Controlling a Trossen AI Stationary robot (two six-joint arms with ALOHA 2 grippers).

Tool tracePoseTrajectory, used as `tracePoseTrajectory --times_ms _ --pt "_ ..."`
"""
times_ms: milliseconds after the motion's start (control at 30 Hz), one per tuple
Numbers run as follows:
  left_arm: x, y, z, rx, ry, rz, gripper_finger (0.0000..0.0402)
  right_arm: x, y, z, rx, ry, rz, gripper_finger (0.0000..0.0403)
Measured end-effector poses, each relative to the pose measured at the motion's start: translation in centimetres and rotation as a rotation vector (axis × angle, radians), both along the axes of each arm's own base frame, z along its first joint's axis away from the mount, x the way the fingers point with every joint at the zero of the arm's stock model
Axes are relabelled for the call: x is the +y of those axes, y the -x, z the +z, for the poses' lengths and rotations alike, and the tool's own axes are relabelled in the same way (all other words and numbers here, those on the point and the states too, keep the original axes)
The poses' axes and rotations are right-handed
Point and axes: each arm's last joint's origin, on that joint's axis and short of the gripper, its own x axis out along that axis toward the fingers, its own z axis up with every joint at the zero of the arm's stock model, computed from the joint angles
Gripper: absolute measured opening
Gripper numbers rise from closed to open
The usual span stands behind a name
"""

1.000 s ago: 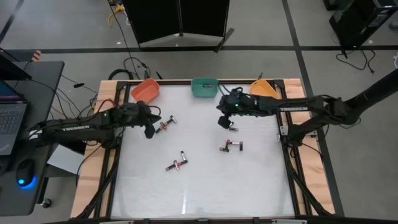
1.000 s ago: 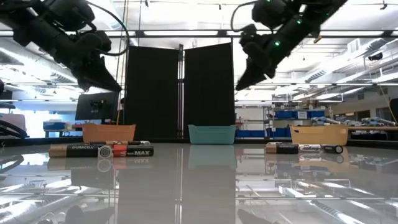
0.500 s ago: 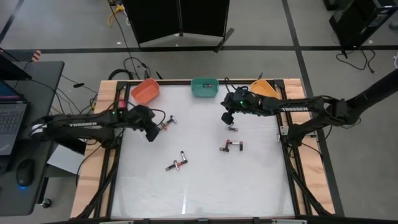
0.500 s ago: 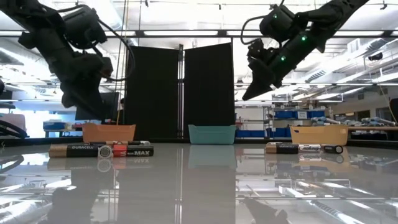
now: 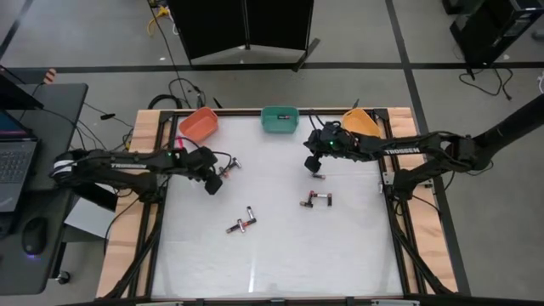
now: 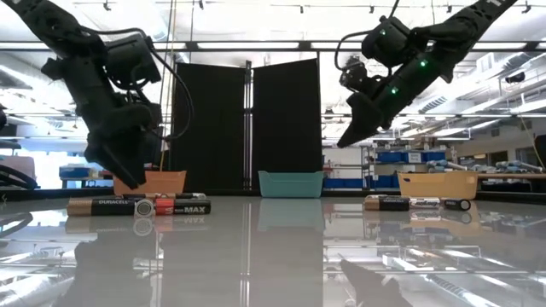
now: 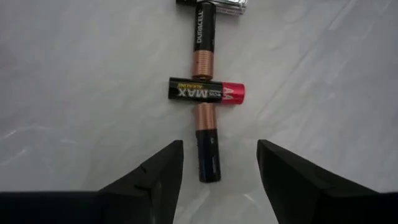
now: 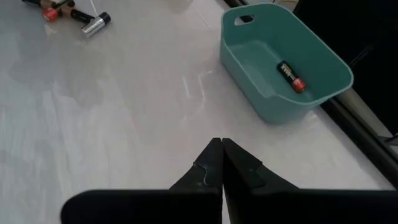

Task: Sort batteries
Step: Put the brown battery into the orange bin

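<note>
Presently the left gripper (image 7: 219, 163) is hanging low over the glossy white worktop (image 5: 280, 255), jaws spread wide and holding nothing, poised above a cluster of four batteries (image 7: 204, 93) near the orange bin (image 5: 198, 124). The left wrist view is showing detail the high view lacks: a black-and-red cell lying crosswise over two black-and-copper cells set end to end.

The right gripper (image 8: 221, 163) is hovering raised near the teal bin (image 8: 323, 62), jaws pressed shut and empty. Its wrist view is revealing one black-and-red battery (image 8: 290, 76) lying inside that smooth plastic tub, unseen from the low view.

Further batteries are resting in small groups mid-worktop: a centre cluster (image 5: 242, 224), a right cluster (image 5: 316, 200), and one (image 5: 317, 176) just below the right gripper. A yellow bin (image 5: 360, 121) is standing at the far right corner.
</note>
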Motion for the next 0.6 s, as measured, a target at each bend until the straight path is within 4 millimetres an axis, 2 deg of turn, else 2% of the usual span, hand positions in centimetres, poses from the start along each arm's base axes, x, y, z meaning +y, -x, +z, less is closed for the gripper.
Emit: tracePoseTrajectory --times_ms 133,600 --pt "0.2 -0.1 -0.7 0.059 -0.028 0.003 0.0214 0.2 0.3 -0.5 -0.004 -0.018 -0.012 0.0009" --pt "0.5 -0.9 -2.2 0.139 -0.051 0.012 0.0212 0.8 -0.2 -0.4 -0.044 0.002 0.014 0.0009"
